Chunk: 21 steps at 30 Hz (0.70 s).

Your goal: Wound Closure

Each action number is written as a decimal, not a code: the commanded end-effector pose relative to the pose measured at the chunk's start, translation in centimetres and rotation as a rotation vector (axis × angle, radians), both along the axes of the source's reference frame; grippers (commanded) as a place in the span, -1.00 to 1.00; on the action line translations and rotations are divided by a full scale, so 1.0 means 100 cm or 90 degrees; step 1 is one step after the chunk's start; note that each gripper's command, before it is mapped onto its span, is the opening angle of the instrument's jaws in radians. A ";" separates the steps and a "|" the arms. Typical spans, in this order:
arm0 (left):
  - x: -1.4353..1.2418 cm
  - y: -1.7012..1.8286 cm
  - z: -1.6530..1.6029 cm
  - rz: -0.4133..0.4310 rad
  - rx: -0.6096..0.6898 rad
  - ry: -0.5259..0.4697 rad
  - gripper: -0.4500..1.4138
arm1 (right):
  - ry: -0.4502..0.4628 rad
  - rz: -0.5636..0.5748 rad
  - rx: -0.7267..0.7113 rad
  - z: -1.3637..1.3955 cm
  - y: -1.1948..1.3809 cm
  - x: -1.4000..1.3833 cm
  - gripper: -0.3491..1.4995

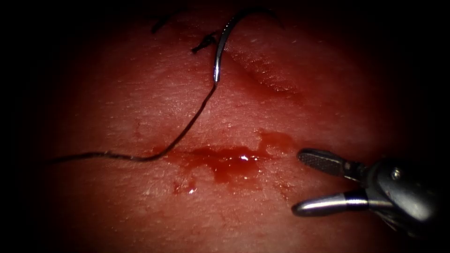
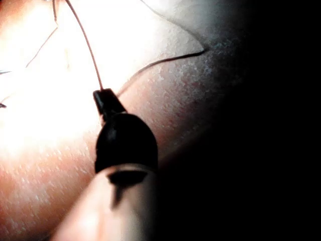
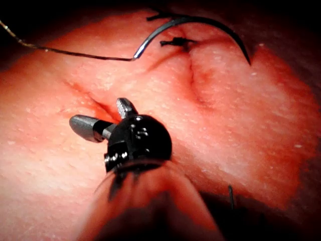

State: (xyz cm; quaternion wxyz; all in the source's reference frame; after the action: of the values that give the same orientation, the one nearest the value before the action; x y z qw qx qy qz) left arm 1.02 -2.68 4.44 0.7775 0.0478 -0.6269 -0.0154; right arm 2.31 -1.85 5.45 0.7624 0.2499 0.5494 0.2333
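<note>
Lying on the red, glistening pork-belly tissue near its far edge, the curved steel needle arches over the far end of the cut; its swaged end rests on the surface left of the cut, while the pointed end fades into shadow, so whether it sits in the tissue is hard to tell. Neither tool grips it. A thin dark thread trails from the swaged end toward the tissue's left edge, where it is lost in darkness. Short cut ends of thread sit just beside the needle. The left arm's dark tool is clamped on a strand of thread in its wrist view. The right arm's silver needle driver hovers right of a pool of red fluid, jaws spread wide, holding nothing.
</note>
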 end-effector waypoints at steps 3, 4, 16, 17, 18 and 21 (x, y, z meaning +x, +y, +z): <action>0.0007 -0.0008 -0.0008 0.020 0.005 -0.023 -0.80 | 0.000 0.001 -0.004 0.0007 -0.0001 0.0013 0.31; 0.0007 -0.0008 -0.0008 0.020 0.005 -0.023 -0.80 | 0.000 0.001 -0.004 0.0007 -0.0001 0.0013 0.31; 0.0059 -0.0002 -0.0043 0.041 0.036 -0.068 -0.40 | -0.009 -0.004 -0.152 0.0005 0.0019 0.0027 0.29; 0.0059 -0.0002 -0.0043 0.041 0.036 -0.068 -0.40 | -0.009 -0.004 -0.152 0.0005 0.0019 0.0027 0.29; 0.0059 0.0011 -0.0038 -0.026 0.054 -0.035 0.25 | -0.015 -0.005 -0.198 0.0004 0.0020 0.0034 0.33; 0.0057 0.0019 -0.0030 -0.093 0.056 -0.003 0.39 | -0.021 -0.014 -0.222 0.0003 0.0020 0.0041 0.34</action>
State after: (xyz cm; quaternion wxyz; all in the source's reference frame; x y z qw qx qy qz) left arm 1.61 -2.37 4.20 0.7809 0.0210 -0.6108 -0.1289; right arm 2.67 -1.69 5.44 0.8135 0.1024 0.5599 0.1194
